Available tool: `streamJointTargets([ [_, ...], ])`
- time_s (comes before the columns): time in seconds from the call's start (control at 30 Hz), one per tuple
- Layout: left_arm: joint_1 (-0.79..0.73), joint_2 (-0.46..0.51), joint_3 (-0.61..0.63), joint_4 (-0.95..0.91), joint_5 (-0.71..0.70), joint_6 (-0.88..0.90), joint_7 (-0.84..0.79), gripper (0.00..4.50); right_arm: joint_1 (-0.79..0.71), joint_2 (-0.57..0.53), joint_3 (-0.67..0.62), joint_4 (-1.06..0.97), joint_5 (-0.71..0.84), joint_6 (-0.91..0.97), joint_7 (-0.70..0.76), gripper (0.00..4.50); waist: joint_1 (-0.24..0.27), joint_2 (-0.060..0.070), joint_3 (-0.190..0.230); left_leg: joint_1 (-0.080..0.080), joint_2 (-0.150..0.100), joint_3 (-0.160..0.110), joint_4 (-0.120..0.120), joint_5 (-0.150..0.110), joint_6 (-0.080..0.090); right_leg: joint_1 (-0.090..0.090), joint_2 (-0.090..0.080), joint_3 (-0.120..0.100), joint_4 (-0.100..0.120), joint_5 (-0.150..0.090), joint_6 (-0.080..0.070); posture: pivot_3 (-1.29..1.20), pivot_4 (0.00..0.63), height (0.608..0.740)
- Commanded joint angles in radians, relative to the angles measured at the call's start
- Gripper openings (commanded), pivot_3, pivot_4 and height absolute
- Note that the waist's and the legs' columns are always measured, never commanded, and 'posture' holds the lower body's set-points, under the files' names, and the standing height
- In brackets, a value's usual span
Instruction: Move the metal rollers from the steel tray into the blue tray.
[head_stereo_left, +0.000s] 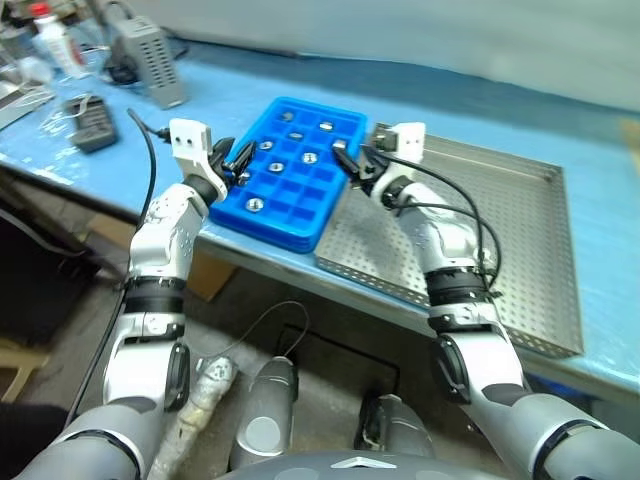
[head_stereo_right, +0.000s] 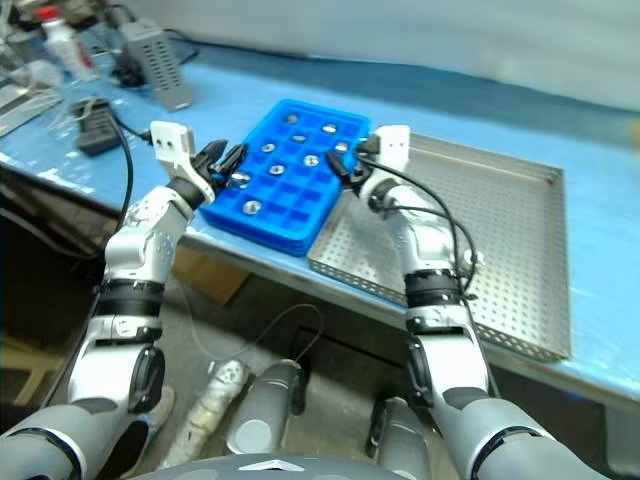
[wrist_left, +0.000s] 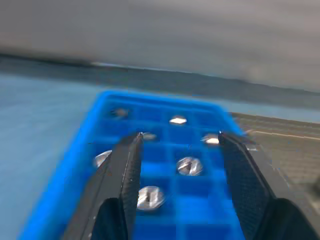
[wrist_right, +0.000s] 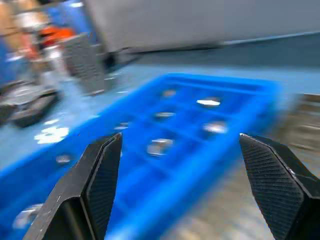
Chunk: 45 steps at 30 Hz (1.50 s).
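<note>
Resting in separate compartments of the bright blue gridded plastic tray (head_stereo_left: 290, 175) are the small shiny metal rollers (head_stereo_left: 309, 157), one per square; my wrist views show their centre holes, which the head views blur. The blue tray sits just beside the grey perforated steel tray (head_stereo_left: 500, 230) on the light blue tabletop (head_stereo_left: 220, 90). My left tool (head_stereo_left: 238, 160) and right tool (head_stereo_left: 352, 160) flank it, both spread apart and holding nothing.

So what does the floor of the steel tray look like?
Grey metal perforated with rows of small holes; the steel tray shows best in the left eye view.
</note>
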<state>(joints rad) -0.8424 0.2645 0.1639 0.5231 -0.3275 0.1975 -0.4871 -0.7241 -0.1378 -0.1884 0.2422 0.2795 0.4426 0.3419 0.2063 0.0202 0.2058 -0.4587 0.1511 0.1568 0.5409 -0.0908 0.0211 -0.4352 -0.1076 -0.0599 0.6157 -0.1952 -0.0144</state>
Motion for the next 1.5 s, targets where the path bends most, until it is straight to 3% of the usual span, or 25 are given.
streamJointTargets([
  [0.03,-0.134,-0.037,-0.031,0.238,0.044,-0.139,-0.079,2.54,0.064,-0.034,-0.047,-0.234,0.031,0.083,-0.079,3.88,-0.046,-0.002,-0.001,0.000,-0.001,0.001,0.000,0.003,-0.004,0.000,0.000,0.002,-0.003,0.006,0.002,-0.20,0.150,0.740],
  [0.17,-0.296,-0.095,-0.041,0.499,0.085,-0.249,-0.123,2.54,0.176,-0.059,-0.096,-0.436,0.051,0.174,-0.157,3.88,-0.135,-0.007,-0.004,-0.001,-0.001,0.004,0.003,0.008,-0.002,0.000,0.000,0.004,-0.010,0.015,0.004,-0.34,0.150,0.740],
  [0.23,-0.349,-0.116,-0.054,0.591,0.123,-0.293,-0.106,2.54,0.220,-0.061,-0.108,-0.503,0.054,0.201,-0.188,3.88,-0.169,-0.009,-0.006,-0.001,0.000,0.006,0.003,0.008,0.005,-0.002,0.002,0.005,-0.011,0.017,-0.004,-0.39,0.150,0.740],
  [0.4,-0.427,-0.164,-0.063,0.742,0.201,-0.273,0.058,2.54,0.303,-0.057,-0.139,-0.627,0.066,0.251,-0.255,3.88,-0.226,-0.009,-0.006,0.000,0.003,0.013,0.009,-0.004,0.027,-0.002,0.006,0.009,-0.010,0.011,-0.007,-0.47,0.150,0.740],
  [0.57,-0.415,-0.180,-0.077,0.784,0.263,-0.216,0.163,2.54,0.338,-0.067,-0.157,-0.667,0.070,0.264,-0.285,3.88,-0.238,-0.009,-0.006,0.001,0.006,0.019,0.015,-0.008,0.033,-0.002,0.008,0.013,-0.011,0.010,-0.007,-0.50,0.150,0.740],
  [0.83,-0.402,-0.210,-0.045,0.763,0.245,-0.260,0.020,2.54,0.330,-0.070,-0.150,-0.644,0.077,0.244,-0.293,3.88,-0.242,-0.009,-0.006,0.008,0.008,0.020,0.027,-0.012,0.038,0.012,0.007,0.014,-0.015,0.007,-0.003,-0.48,0.150,0.740],
  [1.37,-0.420,-0.260,-0.037,0.810,0.305,-0.241,0.139,2.54,0.371,-0.048,-0.128,-0.696,0.082,0.244,-0.337,3.88,-0.248,-0.009,-0.006,0.006,0.003,0.021,0.029,-0.017,0.046,0.013,-0.001,0.009,-0.015,0.010,-0.007,-0.55,0.150,0.740],
  [1.5,-0.436,-0.277,-0.024,0.817,0.310,-0.239,0.177,3.72,0.384,-0.044,-0.128,-0.714,0.081,0.245,-0.355,3.92,-0.252,-0.009,-0.006,0.006,0.003,0.022,0.030,-0.017,0.046,0.013,-0.001,0.009,-0.016,0.010,-0.007,-0.57,0.150,0.740],
])
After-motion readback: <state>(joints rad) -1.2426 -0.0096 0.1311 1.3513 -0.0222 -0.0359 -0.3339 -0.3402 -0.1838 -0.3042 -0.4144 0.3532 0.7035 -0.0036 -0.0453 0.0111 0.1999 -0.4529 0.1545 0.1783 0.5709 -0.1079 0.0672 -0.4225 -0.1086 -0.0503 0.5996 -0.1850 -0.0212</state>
